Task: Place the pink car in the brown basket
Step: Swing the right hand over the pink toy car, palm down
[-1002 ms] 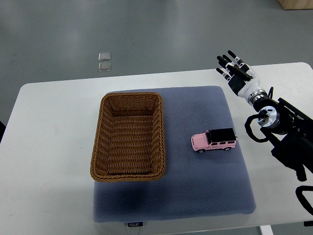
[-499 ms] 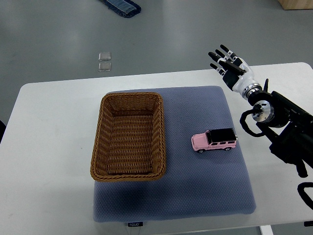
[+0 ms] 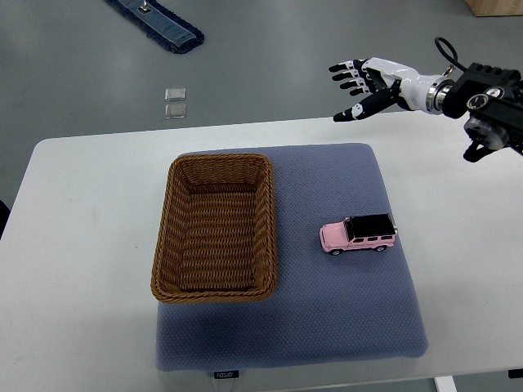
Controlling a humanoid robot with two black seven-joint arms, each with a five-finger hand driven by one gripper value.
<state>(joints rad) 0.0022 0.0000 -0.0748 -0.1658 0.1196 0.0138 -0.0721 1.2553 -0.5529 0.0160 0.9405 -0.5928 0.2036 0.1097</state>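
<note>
Right hand [image 3: 377,82]: white shell, black finger segments, silver wrist ring, black forearm housing with looped black cable.

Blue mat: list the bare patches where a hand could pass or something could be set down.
Blue mat: bare between the brown basket and pink car, along the near edge, and behind the car. The basket fills its left part. Its inside is empty. The right robot hand is beyond the far edge.

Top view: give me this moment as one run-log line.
right hand: open, raised past table's far edge | car: on mat, untouched | basket: empty | left: not in view
</note>
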